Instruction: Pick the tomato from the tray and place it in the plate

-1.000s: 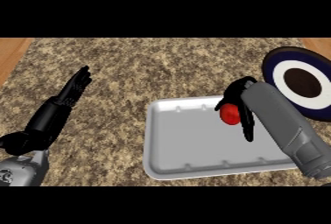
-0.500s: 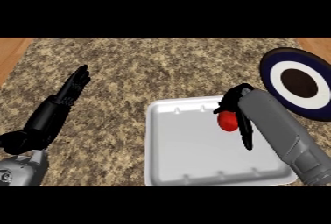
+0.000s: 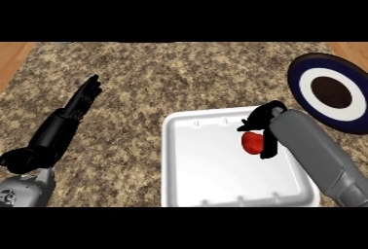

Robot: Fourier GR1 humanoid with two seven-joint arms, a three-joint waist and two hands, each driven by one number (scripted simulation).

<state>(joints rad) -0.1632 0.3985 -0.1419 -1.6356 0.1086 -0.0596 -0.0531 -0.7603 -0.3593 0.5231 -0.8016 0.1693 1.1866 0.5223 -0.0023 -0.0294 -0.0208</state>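
Red tomato, white tray, navy-and-white plate (dark centre).

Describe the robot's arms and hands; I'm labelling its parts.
The right forearm is a smooth grey tube ending in a black robot hand. The left forearm is grey too, with a dark round mark, and carries a long black robot hand.

Grey forearms w/ black left hand, right hand.

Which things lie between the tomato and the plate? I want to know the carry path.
In the head view, the right hand curled round the tomato, the tray's right rim, then bare counter before the plate.
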